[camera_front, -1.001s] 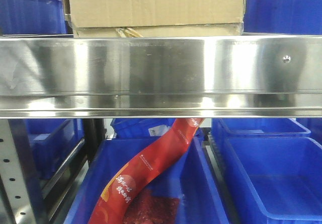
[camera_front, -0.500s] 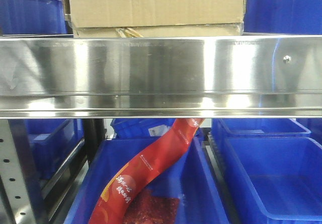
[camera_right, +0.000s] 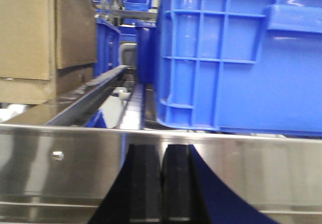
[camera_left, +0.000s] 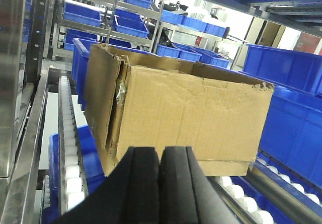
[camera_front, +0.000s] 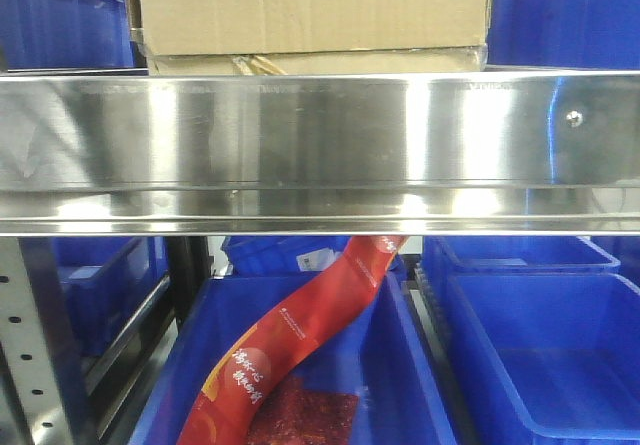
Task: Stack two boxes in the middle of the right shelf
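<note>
The large brown carton (camera_front: 310, 10) sits on top of the flatter carton (camera_front: 350, 62) on the steel shelf, behind its mirror-like front lip (camera_front: 320, 145). The stack also shows in the left wrist view (camera_left: 186, 113) and at the left of the right wrist view (camera_right: 45, 32). My left gripper (camera_left: 161, 156) is shut and empty, just in front of the stack's lower edge. My right gripper (camera_right: 162, 153) is shut and empty, in front of the shelf lip (camera_right: 241, 168), right of a screw head (camera_right: 58, 155).
Blue bins flank the cartons on the shelf (camera_front: 65, 20) (camera_right: 241, 58). White rollers (camera_left: 70, 148) run along the shelf bed. Below the lip are more blue bins (camera_front: 540, 355), one holding a red packet (camera_front: 290, 345). A perforated post (camera_front: 30, 345) stands at the lower left.
The front view has shifted slightly: the cartons and the screw head sit a few pixels further right. Nothing else has moved.
</note>
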Action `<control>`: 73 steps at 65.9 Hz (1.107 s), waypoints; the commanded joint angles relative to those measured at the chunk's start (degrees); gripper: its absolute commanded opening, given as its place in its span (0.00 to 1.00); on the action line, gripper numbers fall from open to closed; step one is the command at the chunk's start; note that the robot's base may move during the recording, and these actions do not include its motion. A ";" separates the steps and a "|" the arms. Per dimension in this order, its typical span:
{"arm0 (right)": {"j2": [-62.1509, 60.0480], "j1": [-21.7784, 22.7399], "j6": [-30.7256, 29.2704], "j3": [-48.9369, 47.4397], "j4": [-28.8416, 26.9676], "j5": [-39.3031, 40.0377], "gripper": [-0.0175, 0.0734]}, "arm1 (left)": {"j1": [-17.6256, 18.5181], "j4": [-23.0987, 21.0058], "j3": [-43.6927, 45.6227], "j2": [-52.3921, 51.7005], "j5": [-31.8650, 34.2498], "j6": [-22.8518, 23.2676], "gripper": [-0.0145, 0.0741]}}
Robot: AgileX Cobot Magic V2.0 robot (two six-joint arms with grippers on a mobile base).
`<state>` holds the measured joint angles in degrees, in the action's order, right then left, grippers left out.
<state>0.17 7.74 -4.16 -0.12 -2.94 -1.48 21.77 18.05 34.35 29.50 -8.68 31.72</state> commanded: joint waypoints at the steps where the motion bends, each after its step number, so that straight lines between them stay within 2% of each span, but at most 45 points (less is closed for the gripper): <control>1: -0.17 -1.87 -0.31 0.12 -0.19 1.48 0.01 | -0.09 0.23 0.06 -0.23 1.16 0.31 0.04; 14: -0.17 -5.15 -0.31 0.12 -0.19 1.48 0.01 | -0.09 0.23 0.06 -0.23 1.16 0.31 0.04; 55: -0.17 -5.13 -0.31 0.12 -0.19 1.90 0.01 | -0.09 0.23 0.06 -0.23 1.06 0.31 0.04; 62: -0.17 -5.13 -0.31 0.12 -0.19 1.90 0.01 | -1.62 4.84 0.06 -1.27 0.26 -0.41 0.04; 66: -0.17 -5.13 -0.31 0.12 -0.19 1.90 0.01 | -4.16 3.72 -0.80 -3.49 -1.41 -6.27 0.04; 69: -0.17 -5.13 -0.31 0.12 -0.19 1.90 0.01 | -6.88 -1.18 -2.29 -5.76 -2.55 -13.29 0.04; 73: -0.17 -5.13 -0.31 0.12 -0.19 1.90 0.01 | -10.39 -8.64 -5.55 -8.68 -2.79 -25.65 0.04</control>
<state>0.17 2.61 -4.16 -0.12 -2.94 -0.98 14.77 16.44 31.59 24.10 -10.68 18.92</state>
